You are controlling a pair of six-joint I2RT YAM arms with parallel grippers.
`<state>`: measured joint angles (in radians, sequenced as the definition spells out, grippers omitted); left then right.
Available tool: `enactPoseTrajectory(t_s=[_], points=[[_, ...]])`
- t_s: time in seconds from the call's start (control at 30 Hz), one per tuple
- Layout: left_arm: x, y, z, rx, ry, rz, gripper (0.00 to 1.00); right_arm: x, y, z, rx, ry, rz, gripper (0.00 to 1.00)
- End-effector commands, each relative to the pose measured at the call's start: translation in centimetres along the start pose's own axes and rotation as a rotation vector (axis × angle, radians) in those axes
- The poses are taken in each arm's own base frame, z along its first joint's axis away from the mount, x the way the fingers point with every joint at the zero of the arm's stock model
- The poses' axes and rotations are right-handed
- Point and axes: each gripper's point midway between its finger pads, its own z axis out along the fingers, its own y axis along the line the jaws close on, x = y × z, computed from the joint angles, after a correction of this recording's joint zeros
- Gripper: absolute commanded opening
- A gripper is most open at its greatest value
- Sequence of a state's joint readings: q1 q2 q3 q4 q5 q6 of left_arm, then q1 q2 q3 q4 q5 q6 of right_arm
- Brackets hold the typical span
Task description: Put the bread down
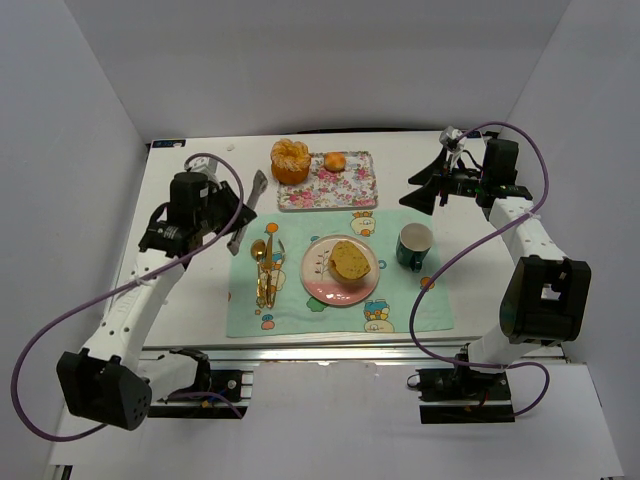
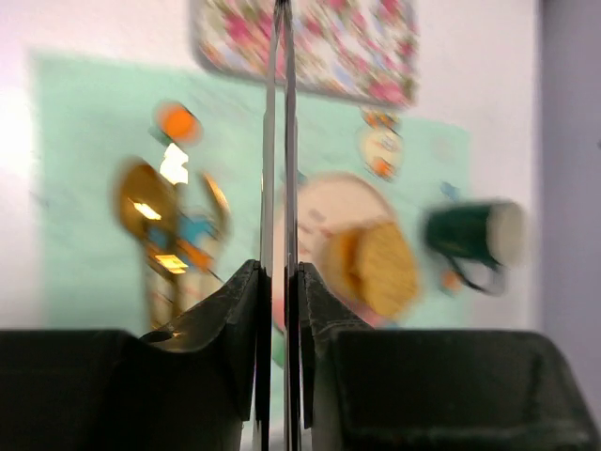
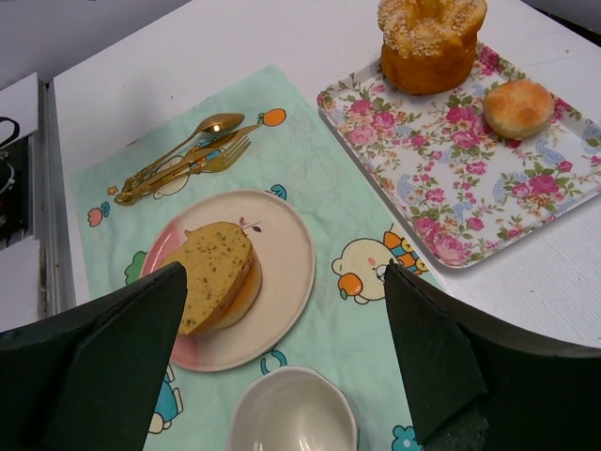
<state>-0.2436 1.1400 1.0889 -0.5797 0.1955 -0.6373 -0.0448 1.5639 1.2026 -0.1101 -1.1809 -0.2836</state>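
Metal tongs point(image 1: 257, 190) are clamped in the left gripper point(image 2: 279, 272) toward the table's point(image 1: 190, 300) left edge. The right gripper point(image 3: 284, 272) is spread wide, empty.

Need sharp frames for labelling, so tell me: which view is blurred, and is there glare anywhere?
Left wrist view: the background is smeared, with the mug and bread slice soft-edged; only the tongs and left gripper are fairly crisp. Right wrist view: sharp, and the tray flowers read clearly. Top external view: sharp, with a washed-out bright strip along the table near edge.

Lab booth: white walls point(image 1: 300, 60), bolted arms point(image 1: 150, 290)
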Motion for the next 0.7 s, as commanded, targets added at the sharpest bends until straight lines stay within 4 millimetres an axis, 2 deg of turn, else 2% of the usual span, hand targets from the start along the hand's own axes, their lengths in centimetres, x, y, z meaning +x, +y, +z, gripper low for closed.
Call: enactPoseTrajectory(t_s=[0.0, 0.03, 0.07, 0.13, 0.17, 0.23, 0.27, 0.3, 0.33, 0.37, 0.53, 0.6, 0.67], points=[[-4.3, 4.6, 0.6, -0.154, -0.249, 0.328, 0.06, -1.1, 0.2, -0.1, -0.013, -0.012, -0.050, 0.89], [-4.6, 5.7, 0.9, -0.186, -0.273, 0.365, 0.05, -1.1, 0.3, -0.1, -0.017, -0.009, -0.045, 0.89], [-5.9, 7.3, 1.0, -0.226, -0.319, 0.423, 0.05, -1.2, 0.3, -0.1, -0.019, -0.007, -0.053, 0.90], [-5.2, 10.5, 2.3, -0.257, -0.287, 0.428, 0.05, -1.5, 0.2, -0.1, -0.019, -0.004, -0.070, 0.89], [-5.9, 12.9, 3.0, -0.292, -0.289, 0.409, 0.05, -1.6, 0.1, -0.1, -0.019, -0.003, -0.073, 0.89], [-4.5, 14.4, 4.6, -0.256, -0.235, 0.419, 0.06, -1.7, 0.1, -0.1, -0.017, -0.004, -0.082, 0.89], [-5.2, 16.5, 4.9, -0.288, -0.245, 0.428, 0.05, -1.8, 0.2, -0.2, -0.015, -0.005, -0.085, 0.89], [-4.2, 17.5, 5.5, -0.292, -0.216, 0.437, 0.05, -1.9, 0.3, -0.2, -0.013, -0.006, -0.091, 0.89], [-4.5, 18.0, 5.8, -0.297, -0.223, 0.450, 0.05, -1.7, 0.3, -0.2, -0.014, -0.004, -0.090, 0.89], [-4.1, 19.3, 6.5, -0.313, -0.198, 0.466, 0.05, -1.9, 0.5, -0.3, -0.014, -0.007, -0.097, 0.89], [-2.4, 22.4, 8.4, -0.341, -0.102, 0.518, 0.06, -1.7, 0.6, -0.4, -0.006, -0.004, -0.106, 0.89], [-1.7, 23.3, 9.1, -0.350, -0.074, 0.529, 0.09, -1.7, 0.6, -0.4, -0.001, -0.002, -0.106, 0.89], [-1.7, 24.2, 9.1, -0.388, -0.078, 0.525, 0.19, -1.7, 0.6, -0.5, 0.004, 0.002, -0.120, 0.89]])
